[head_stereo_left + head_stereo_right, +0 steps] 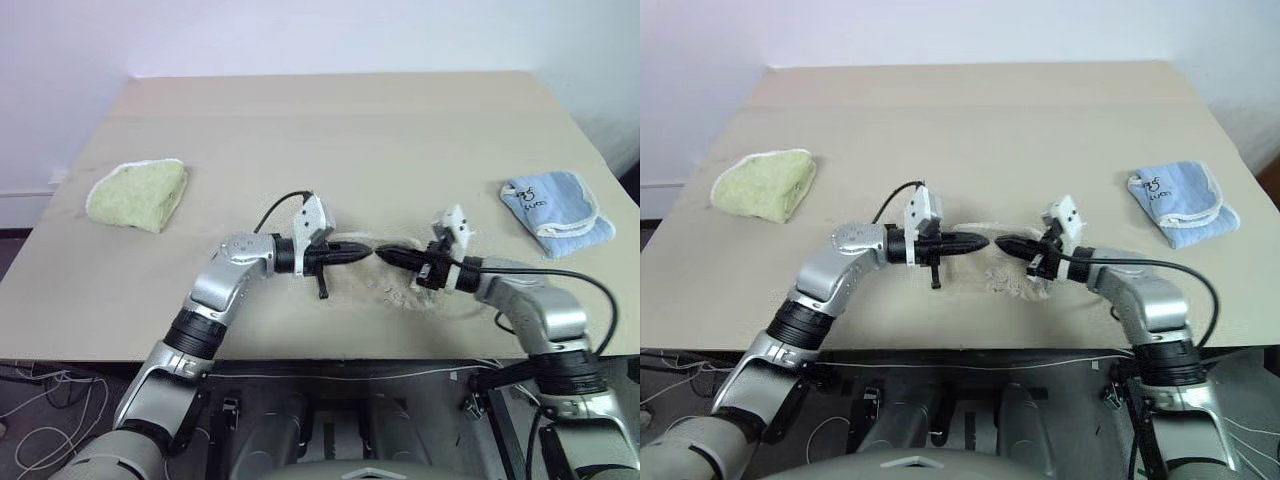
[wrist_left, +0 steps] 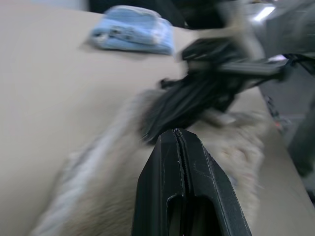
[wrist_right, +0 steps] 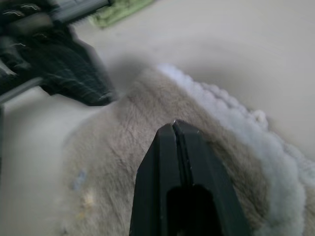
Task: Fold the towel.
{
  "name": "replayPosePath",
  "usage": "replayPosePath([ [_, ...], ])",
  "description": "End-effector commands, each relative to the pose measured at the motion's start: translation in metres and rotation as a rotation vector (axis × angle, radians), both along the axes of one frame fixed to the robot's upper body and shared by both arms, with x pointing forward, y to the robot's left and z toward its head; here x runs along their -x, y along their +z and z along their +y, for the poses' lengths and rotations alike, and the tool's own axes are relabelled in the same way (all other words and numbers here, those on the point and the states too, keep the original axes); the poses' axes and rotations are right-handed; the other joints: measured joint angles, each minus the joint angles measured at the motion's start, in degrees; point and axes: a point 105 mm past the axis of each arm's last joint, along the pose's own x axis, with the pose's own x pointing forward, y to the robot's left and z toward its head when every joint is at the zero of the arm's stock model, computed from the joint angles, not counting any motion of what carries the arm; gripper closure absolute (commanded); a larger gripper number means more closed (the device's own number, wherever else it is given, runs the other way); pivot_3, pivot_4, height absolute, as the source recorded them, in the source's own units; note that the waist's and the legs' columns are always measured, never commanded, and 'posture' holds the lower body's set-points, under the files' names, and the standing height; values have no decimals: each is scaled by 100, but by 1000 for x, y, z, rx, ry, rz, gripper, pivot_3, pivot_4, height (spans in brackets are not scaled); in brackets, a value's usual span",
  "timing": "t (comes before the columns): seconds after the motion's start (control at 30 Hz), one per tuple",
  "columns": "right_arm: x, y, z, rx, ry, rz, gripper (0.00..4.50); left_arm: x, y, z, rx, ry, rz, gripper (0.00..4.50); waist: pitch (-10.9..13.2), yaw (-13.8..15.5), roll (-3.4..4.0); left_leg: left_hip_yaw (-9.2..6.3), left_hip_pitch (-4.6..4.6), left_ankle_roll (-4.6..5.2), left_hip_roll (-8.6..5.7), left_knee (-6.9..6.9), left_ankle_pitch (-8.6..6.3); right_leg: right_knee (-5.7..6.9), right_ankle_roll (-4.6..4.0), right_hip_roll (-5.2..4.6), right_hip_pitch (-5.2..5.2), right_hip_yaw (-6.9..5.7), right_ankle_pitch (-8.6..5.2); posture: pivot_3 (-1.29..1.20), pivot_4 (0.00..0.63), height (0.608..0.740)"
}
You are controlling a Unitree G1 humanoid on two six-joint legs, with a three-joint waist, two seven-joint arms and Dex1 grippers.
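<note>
Both grippers, left and right, hover tip to tip with fingers clenched empty over the beige-tan terry towel, bunched near the tan surface's front edge. Closed fingers could merely shove it or collide.

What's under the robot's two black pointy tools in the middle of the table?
The beige towel lies under the left tool and right tool, flat on the table. Both tools are shut, tips nearly meeting. The arms cover part of the towel, so its full shape is hidden.
</note>
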Motion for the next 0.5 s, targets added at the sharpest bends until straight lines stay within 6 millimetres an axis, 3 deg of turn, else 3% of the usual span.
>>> replayPosePath([
  [0.03, -9, -20, 6, 129, 1, -33, 4500, -5, -12, -5, -36, -2, -47, 4475, -1, 3, 1, 0, 6, 0, 0, 6, -1, 2, 0, 0, 8, -1, 0, 0, 150, 740],
  [0.2, -5, -32, 9, 193, 64, -28, 4500, -9, -41, -3, -132, -3, -43, 4475, -3, -34, -2, -1, 43, -10, 0, 8, -9, 1, 0, 2, 49, -2, 2, 0, 150, 740],
  [0.33, -5, -30, -3, 222, 79, -22, 4500, -12, -46, -3, -132, 7, -36, 4475, -3, -29, -3, -4, 66, -9, 0, 5, -11, -4, 0, 2, 72, -5, 1, 0, 150, 740],
  [0.43, -14, -14, -10, 192, 55, -40, 4500, -13, -40, -8, -88, 14, -38, 4475, -3, -16, -3, -6, 71, -9, 0, 6, -11, -7, 0, 1, 81, -7, 1, 0, 150, 740],
  [0.5, -19, 3, -7, 119, 43, -69, 4125, -12, -32, -10, -44, 10, -45, 4500, -3, -3, -2, -7, 71, -9, 0, 7, -11, -7, 0, 1, 81, -8, 1, 0, 150, 740],
])
